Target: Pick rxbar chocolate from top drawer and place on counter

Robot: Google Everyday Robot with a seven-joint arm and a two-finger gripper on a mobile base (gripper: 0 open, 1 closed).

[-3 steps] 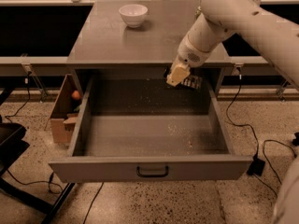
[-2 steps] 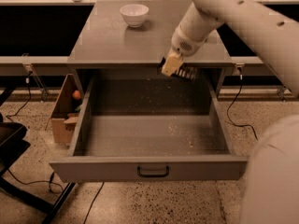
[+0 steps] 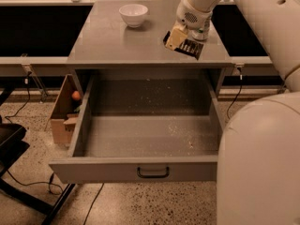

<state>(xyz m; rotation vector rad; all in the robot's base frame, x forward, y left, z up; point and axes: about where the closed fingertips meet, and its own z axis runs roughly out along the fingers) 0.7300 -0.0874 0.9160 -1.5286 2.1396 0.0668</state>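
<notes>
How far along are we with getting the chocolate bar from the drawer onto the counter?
Done: the wide grey metal top drawer stands open with no bar inside. In hand: the gripper grips the black-wrapped flat snack bar over the smooth grey counter, near its right front. Left: set it down and release.

We have lifted our hand point(image 3: 181, 37), gripping the rxbar chocolate point(image 3: 188, 47), up from the back of the top drawer point(image 3: 140, 170). It now hangs over the worktop point(image 3: 117, 46), near its front edge.
</notes>
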